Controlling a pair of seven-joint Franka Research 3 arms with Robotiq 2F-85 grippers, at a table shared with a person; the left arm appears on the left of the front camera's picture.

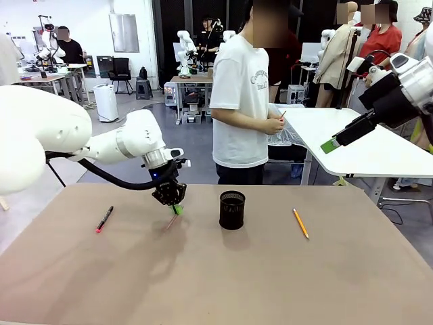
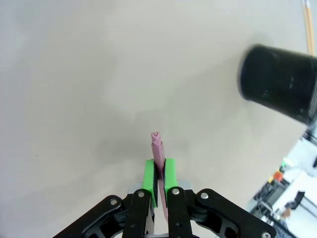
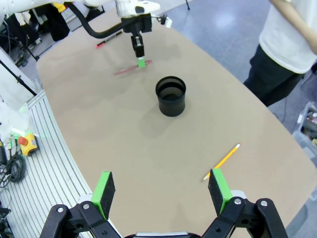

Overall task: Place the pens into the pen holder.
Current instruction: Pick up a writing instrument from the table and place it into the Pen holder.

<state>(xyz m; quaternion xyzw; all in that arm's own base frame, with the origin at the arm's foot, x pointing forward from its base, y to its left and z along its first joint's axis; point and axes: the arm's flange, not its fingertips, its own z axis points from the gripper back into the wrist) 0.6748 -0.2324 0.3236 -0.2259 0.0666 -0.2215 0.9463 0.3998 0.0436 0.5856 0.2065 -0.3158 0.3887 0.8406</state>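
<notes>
Two pens are noted loose either side of the black mesh cylindrical pen holder (image 1: 232, 210): a black marker with pink-red ends (image 1: 104, 219), an orange-yellow pencil (image 1: 300, 223). A pink-red pen (image 2: 157, 145) is clamped (low over the table (image 1: 270, 284)) by the left gripper (image 2: 158, 171); the right gripper (image 3: 162, 187) is held apart.

Right hand (image 3: 161, 191) gapes wide; pencil (image 3: 221, 162) lies near; pen holder (image 3: 171, 96) beyond; left hand (image 3: 141, 62) pinches pink pen (image 3: 130, 69).

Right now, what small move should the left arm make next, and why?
Probably a short lift straight up: the left tool is shut on the pink pen low at the table, and the pen holder stands apart, so the pen must clear its rim.
</notes>
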